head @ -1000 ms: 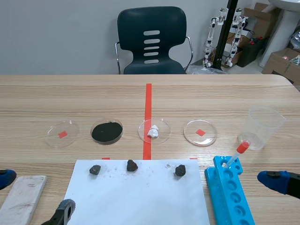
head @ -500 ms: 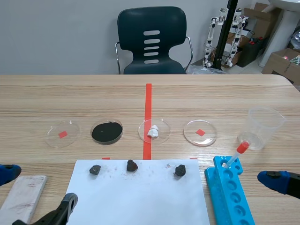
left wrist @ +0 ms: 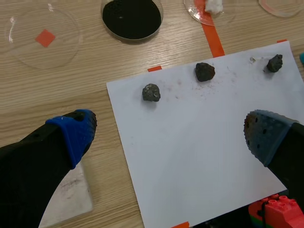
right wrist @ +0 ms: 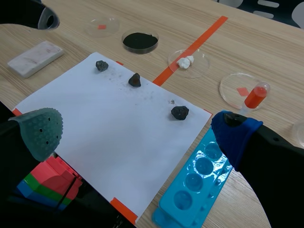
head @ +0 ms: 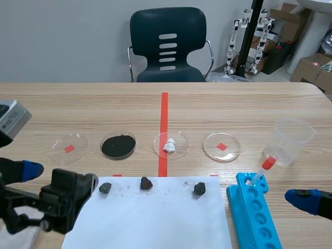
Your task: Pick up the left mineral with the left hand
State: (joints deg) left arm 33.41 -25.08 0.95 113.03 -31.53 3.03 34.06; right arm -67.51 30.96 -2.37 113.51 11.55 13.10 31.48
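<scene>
Three dark minerals lie in a row on the far part of a white paper sheet (head: 150,218). The left mineral (head: 105,188) (left wrist: 151,92) (right wrist: 101,65) is a grey-black lump near the sheet's far left corner. My left gripper (head: 49,182) (left wrist: 168,135) hangs open above the sheet's left side, with the left mineral ahead of it and nothing between its fingers. The middle mineral (left wrist: 204,71) and the right mineral (left wrist: 274,63) lie further right. Low at the right, my right gripper (right wrist: 137,133) is open and holds nothing.
Beyond the sheet stand several petri dishes, one with black powder (head: 118,146) and one with a white lump (head: 170,144). A blue tube rack (head: 254,212) with a red-capped dropper (head: 262,170) and a plastic cup (head: 293,140) sit to the right. A white slab (left wrist: 71,199) lies left of the sheet.
My left arm has come up from the bottom left corner and moved forward, toward the sheet's left edge and the left mineral. The right arm has stayed in place.
</scene>
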